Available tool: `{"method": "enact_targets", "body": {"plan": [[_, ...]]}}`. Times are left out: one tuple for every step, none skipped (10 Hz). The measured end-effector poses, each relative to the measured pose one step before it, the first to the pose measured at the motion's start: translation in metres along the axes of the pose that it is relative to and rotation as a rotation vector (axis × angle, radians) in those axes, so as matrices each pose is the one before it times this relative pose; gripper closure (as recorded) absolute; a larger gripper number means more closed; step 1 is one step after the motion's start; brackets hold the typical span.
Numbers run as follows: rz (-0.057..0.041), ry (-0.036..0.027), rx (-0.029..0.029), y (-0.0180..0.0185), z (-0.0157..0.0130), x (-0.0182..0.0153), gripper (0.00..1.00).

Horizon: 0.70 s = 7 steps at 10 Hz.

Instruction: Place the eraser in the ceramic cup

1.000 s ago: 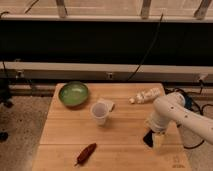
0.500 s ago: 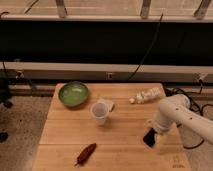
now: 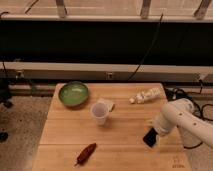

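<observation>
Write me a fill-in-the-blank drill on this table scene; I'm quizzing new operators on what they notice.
The claw is low at the eraser, whose colour is ____. The ceramic cup stands ____ on the wooden table, with the eraser outside it. The wide bowl beyond the cup is ____.
Missing words: black; upright; green.

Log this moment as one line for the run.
gripper: down at eraser, fingers open | eraser: on table, under gripper | ceramic cup: upright, mid-table | step: eraser not yet in cup
</observation>
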Motion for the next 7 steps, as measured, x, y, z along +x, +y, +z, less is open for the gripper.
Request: {"method": "enact_targets", "body": {"plan": [[-0.01904, 0.00624, -0.00535, -0.00202, 0.00476, 0.00164, 0.20], [-0.01121, 0.00457, -0.00492, -0.00154, 0.00292, 0.00181, 0.20], [-0.00713, 0.00250, -0.00788, -0.00058, 0.00224, 0.00145, 0.23], [-0.00566, 0.00215, -0.00781, -0.00144, 0.00113, 0.00290, 0.36], [-0.00144, 0.00098, -0.00352, -0.00057, 0.00002, 0.00135, 0.44], [-0.00059, 0.00137, -0.00609, 0.00009, 0.00017, 0.00174, 0.53], [-0.00022, 0.00100, -0.00314, -0.00060, 0.00028, 0.00181, 0.63]]}}
